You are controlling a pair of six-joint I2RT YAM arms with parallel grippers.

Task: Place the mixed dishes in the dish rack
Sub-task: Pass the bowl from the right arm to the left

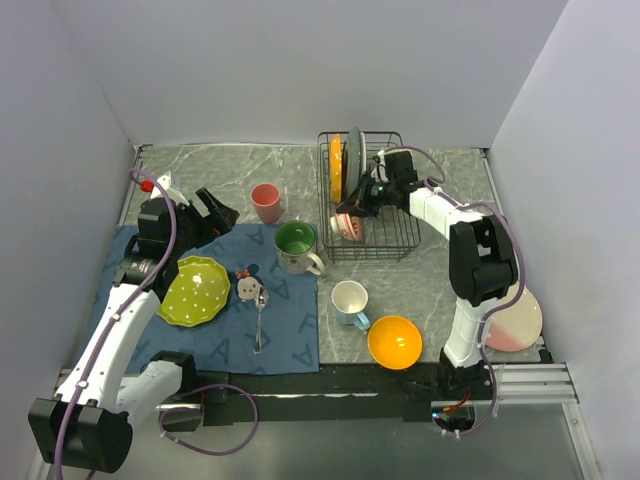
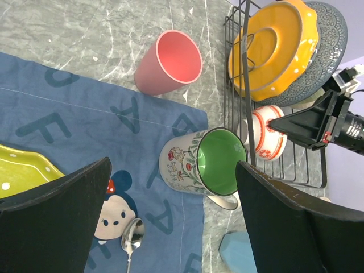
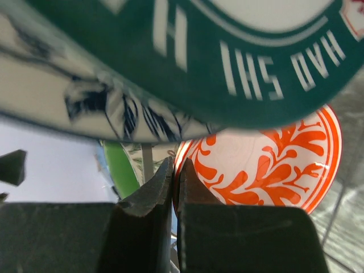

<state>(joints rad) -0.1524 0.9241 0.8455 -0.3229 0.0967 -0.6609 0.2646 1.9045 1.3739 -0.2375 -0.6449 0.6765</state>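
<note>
Dish rack [image 1: 398, 238] part loaded; small red-patterned dish [image 3: 261, 165] at the right fingers [image 3: 142, 199]

The right fingers are pressed almost together; the dish's rim seems to run into the sliver between them, so I read it as a pinch on that rim. The dish stands tipped on its edge at the rack's near-left corner, patterned side toward the wrist camera; the fingers reach it from the rack's right. At the far-left end the orange scalloped plate [image 2: 273, 45] and the grey plate [image 2: 330, 34] stand upright in the slots, face to face.

The left fingers [image 2: 57, 193] are spread wide and hold nothing, hanging over the blue mat [image 2: 85, 119]; the green-lined mug [image 2: 210, 162] stands upright ahead of their gap; the pink cup [image 2: 170, 62] stands beyond it on the desk [image 1: 230, 165]; the lime-green plate [image 1: 195, 290] lies flat on the mat beside that arm.

A white mug [image 1: 349, 299], an orange bowl [image 1: 394, 341] and a pink plate [image 1: 518, 322] wait near the right arm's base.

To my eye the coming move is letting the dish settle with its face parallel to the plates. The right arm is nearer the rack; the green-lined mug falls to the left.
</note>
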